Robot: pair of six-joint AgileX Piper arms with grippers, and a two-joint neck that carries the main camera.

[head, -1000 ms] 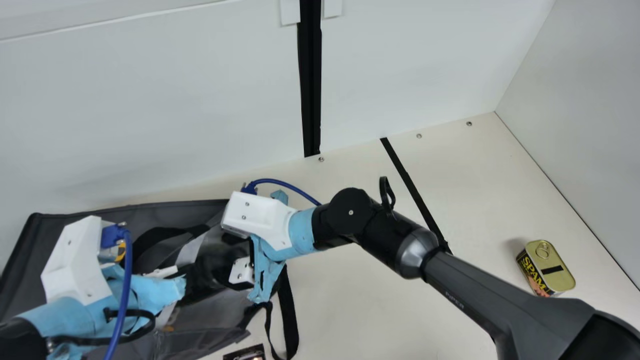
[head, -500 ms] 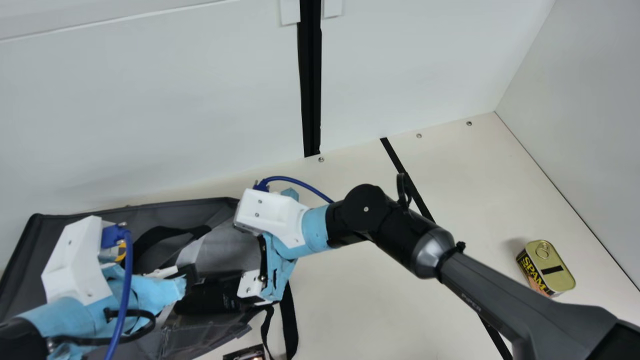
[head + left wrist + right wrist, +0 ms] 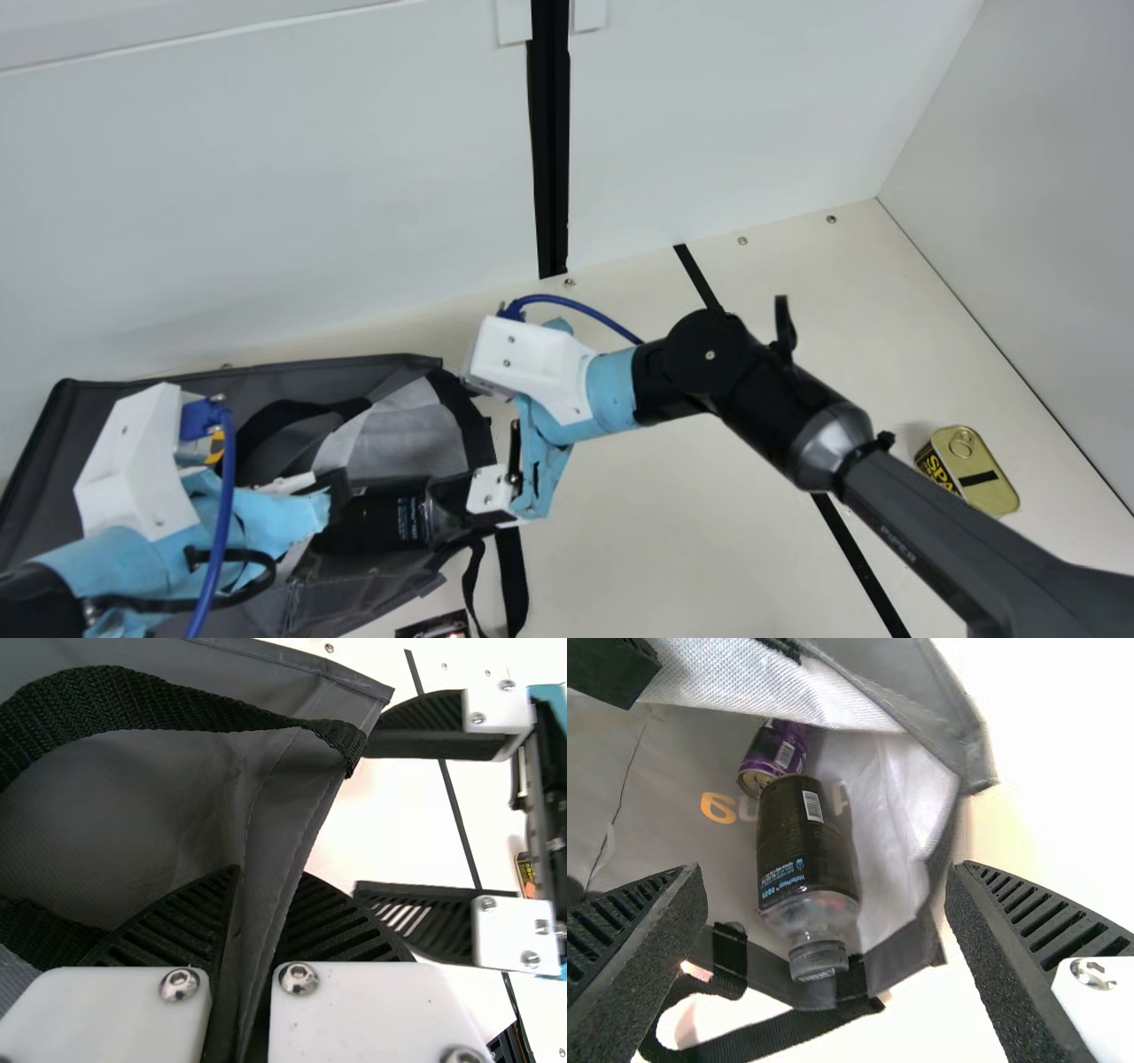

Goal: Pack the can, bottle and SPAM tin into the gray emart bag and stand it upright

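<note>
In the main view my left gripper [image 3: 335, 498] is over the gray bag [image 3: 403, 439], which lies on its side. The left wrist view shows my left gripper [image 3: 270, 904] shut on the bag's fabric edge [image 3: 283, 842]. My right gripper [image 3: 443, 443] is at the bag's mouth; in the right wrist view my right gripper [image 3: 827, 873] stands open, fingers apart. Inside the bag lie the dark bottle [image 3: 804, 842], cap toward the mouth, and the purple can [image 3: 776, 753] beyond its base. The SPAM tin [image 3: 982, 470] stands on the table at the right.
Black straps [image 3: 511, 576] hang out of the bag's mouth onto the table. A small dark item [image 3: 434, 626] lies at the main view's bottom edge. White walls [image 3: 266, 177] border the table behind and at the right. The right forearm passes close in front of the SPAM tin.
My right gripper has drawn back to the right from over the bag, and more of the bottle is uncovered in the main view. The left arm has stayed still.
</note>
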